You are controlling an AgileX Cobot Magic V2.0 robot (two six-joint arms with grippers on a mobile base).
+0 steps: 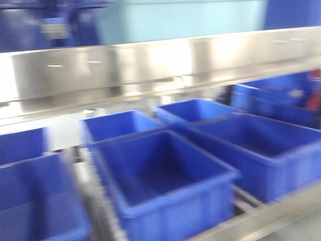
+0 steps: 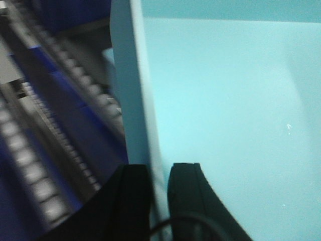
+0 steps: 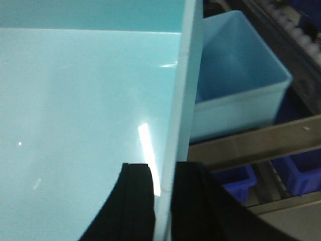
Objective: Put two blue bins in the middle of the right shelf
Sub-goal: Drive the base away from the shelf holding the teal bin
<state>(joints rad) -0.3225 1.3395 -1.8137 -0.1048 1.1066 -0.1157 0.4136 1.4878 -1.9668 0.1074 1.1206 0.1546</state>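
Pale cyan rectangular plastic bin [image 2: 225, 100]: smooth plain walls, filling most of both wrist views [image 3: 75, 100]. Gripped at two opposite side walls, one arm per side. Underside out of view, so no telling whether resting on anything.

Front view heavily motion-blurred. Brushed stainless-steel shelf rail [image 1: 150, 65] across the whole width, shiny, tilted slightly up to the right. Pale cyan surface above it at top centre, too smeared to identify.

Dark blue plastic bins [image 1: 165, 181] below that rail: several, open-topped, empty, packed side by side in rows on the lower tier.

Second pale blue rectangular plastic bin [image 3: 235, 70], right wrist view only: upright, empty, just beside the gripped bin's right wall. Standing behind a brushed steel front rail [image 3: 251, 143] with a small screw [image 3: 306, 129] near its right end. More dark blue bins visible under this rail.

Roller tracks [image 2: 35, 170], left wrist view: grey rollers in diagonal lines left of the gripped bin, dark blue between them, blurred.

Left gripper [image 2: 159, 170]: black fingers [image 2: 130, 201] astride the bin's left wall, one outside, one inside, closed down to about the wall's thickness.

Right gripper [image 3: 163, 173]: black fingers [image 3: 135, 201] likewise astride the right wall, pinched onto it, with a bright glare streak on the inner face just above.
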